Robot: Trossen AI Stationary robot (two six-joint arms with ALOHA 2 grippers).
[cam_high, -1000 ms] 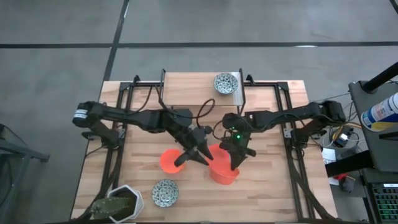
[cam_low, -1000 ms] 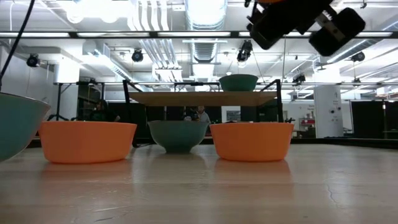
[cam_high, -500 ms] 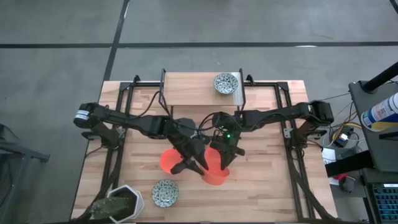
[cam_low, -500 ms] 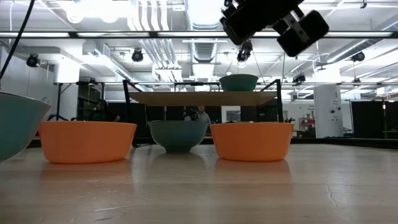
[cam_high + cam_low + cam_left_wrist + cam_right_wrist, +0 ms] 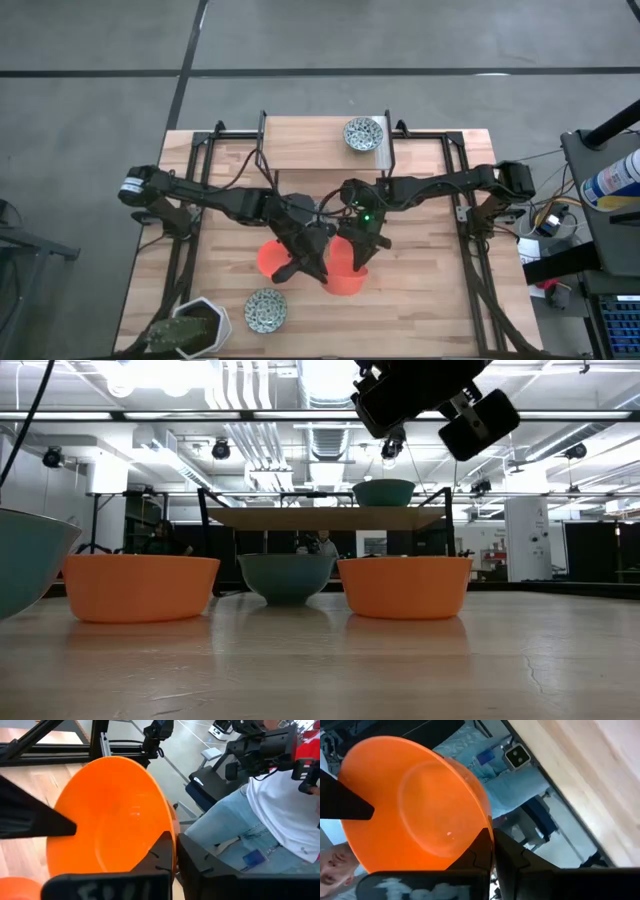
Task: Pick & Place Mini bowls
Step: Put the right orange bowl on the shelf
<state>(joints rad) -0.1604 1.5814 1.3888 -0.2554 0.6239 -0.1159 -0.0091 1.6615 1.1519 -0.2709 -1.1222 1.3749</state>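
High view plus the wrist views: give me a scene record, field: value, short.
left tool: mid-table, shut on a tilted orange bowl
right tool: close beside it, also shut on an orange bowl; cannot tell if it is the same one
resting orange bowls: two upright on the table in the low view
shelf speckled bowl: on the raised shelf at the far edge
front speckled bowl: on the table near the plant pot
person: beyond the table, seen in the wrist views
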